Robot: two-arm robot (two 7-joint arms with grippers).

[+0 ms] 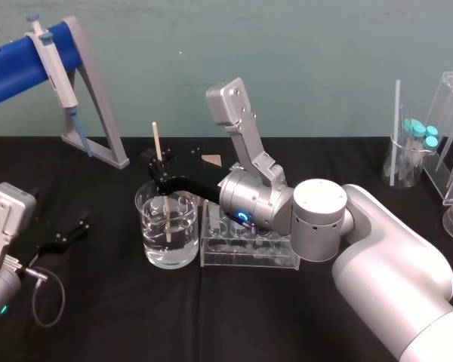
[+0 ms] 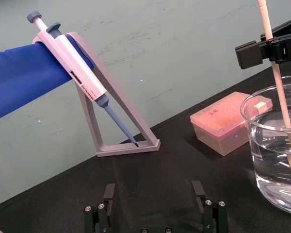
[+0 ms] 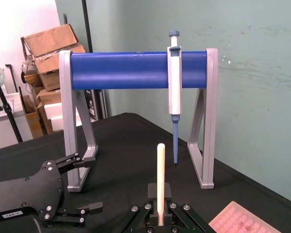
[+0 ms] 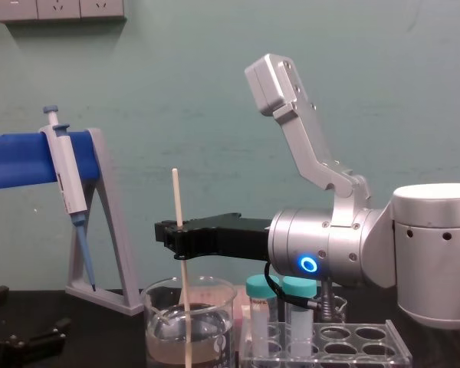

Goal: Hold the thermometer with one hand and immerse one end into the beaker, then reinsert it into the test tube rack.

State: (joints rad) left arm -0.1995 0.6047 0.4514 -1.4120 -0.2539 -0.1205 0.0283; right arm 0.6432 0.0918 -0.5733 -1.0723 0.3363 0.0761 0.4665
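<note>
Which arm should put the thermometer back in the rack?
Right. The right gripper holds the thermometer, dipped in the beaker beside the rack. The left gripper sits open, farther off.

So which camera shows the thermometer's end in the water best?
The left wrist view: the thermometer tip sits underwater in the beaker. The head view shows its length from above; the chest view, its side; the right wrist view, its top above the right tool.
</note>
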